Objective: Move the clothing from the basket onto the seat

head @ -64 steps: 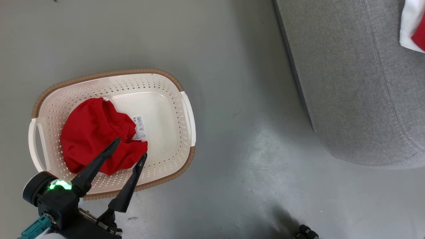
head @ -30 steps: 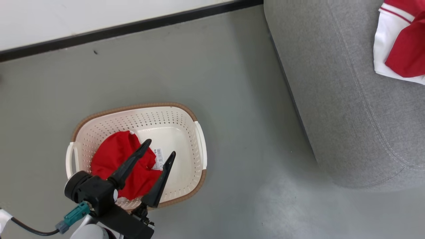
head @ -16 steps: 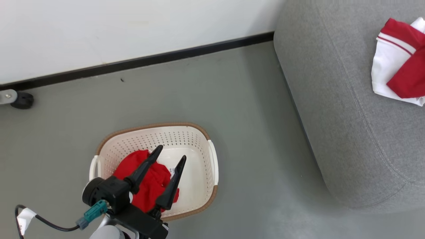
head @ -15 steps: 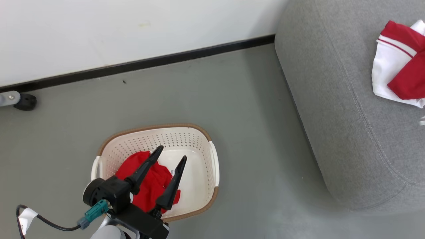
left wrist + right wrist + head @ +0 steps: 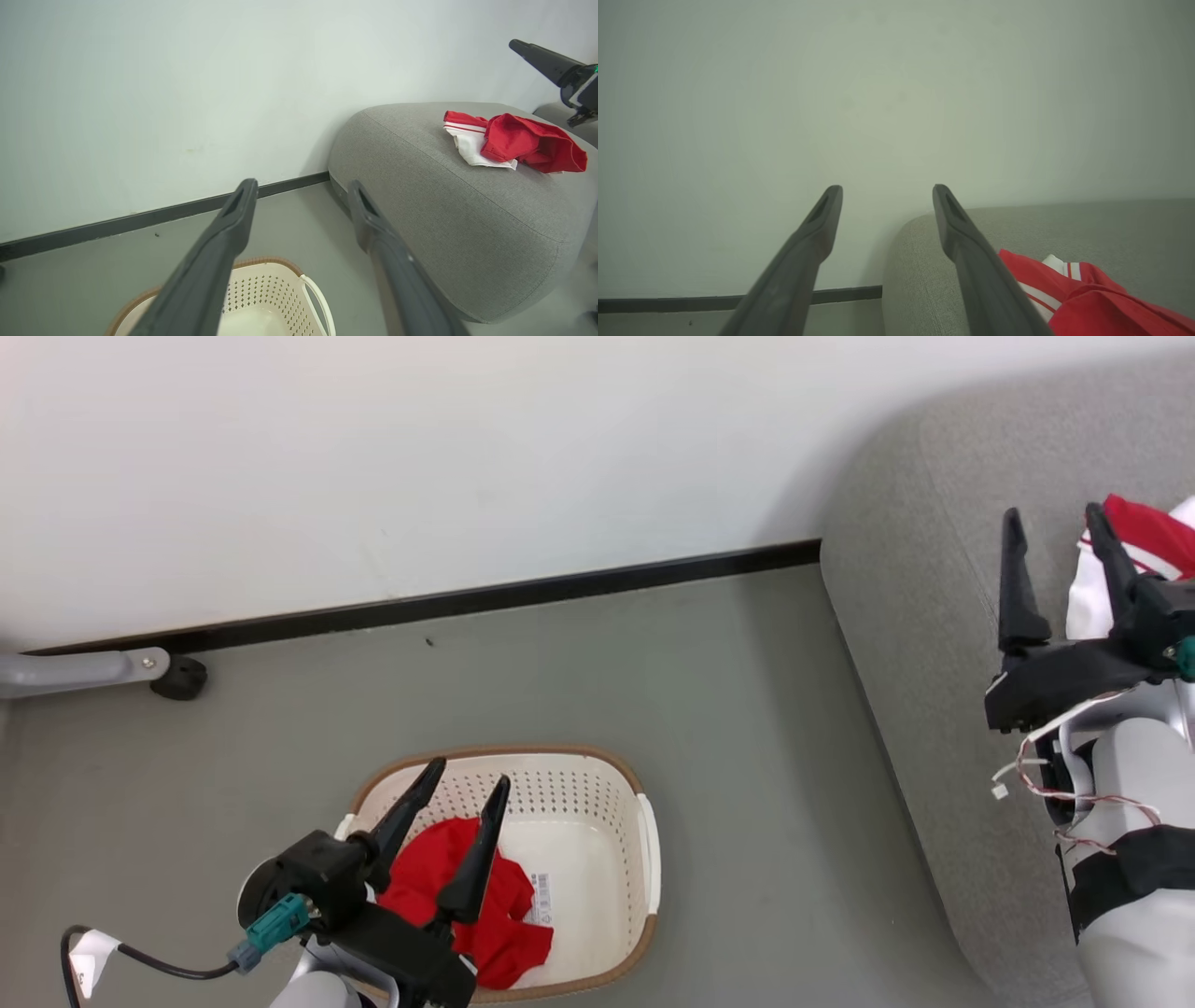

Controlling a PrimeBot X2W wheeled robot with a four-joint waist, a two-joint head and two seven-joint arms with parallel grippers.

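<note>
The head camera is lifting its gaze, so the white wall and black baseboard are coming into the picture, along with a grey wheeled leg at the left. The basket is sliding toward the bottom edge. The right gripper is now showing over the seat, just beside the red-and-white garment. The left gripper is now pointing its fingertips over the basket's far wall instead of over the red garment.

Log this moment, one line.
left gripper open above basket; right gripper open above seat; red garment in basket; second garment on seat
</note>
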